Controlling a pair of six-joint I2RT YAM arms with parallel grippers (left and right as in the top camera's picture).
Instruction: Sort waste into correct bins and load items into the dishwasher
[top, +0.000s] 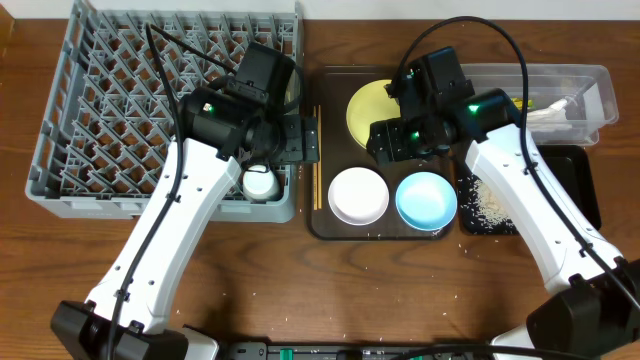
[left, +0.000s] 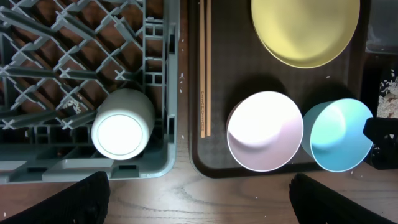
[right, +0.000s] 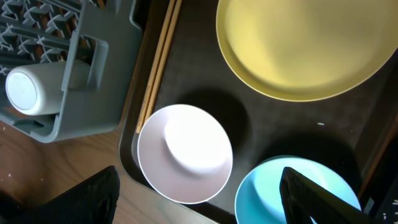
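The white cup (top: 259, 183) stands upside down in the near right corner of the grey dishwasher rack (top: 120, 110). On the brown tray (top: 335, 120) sit the yellow plate (top: 368, 110), the white bowl (top: 358, 195), the light blue bowl (top: 426, 200) and the chopsticks (top: 318, 170). My left gripper (left: 199, 205) hangs open and empty over the gap between rack and tray. My right gripper (right: 199, 205) is open above the near edge of the yellow plate, one finger (right: 317, 199) overlapping the blue bowl (right: 267, 193). Rice (top: 487, 203) lies in the black tray (top: 575, 180).
A clear tub (top: 590, 80) at the back right holds white scraps (top: 555, 110). A few rice grains are scattered on the wooden table in front of the brown tray. The rack's right wall (left: 171, 74) stands close to the chopsticks (left: 206, 68).
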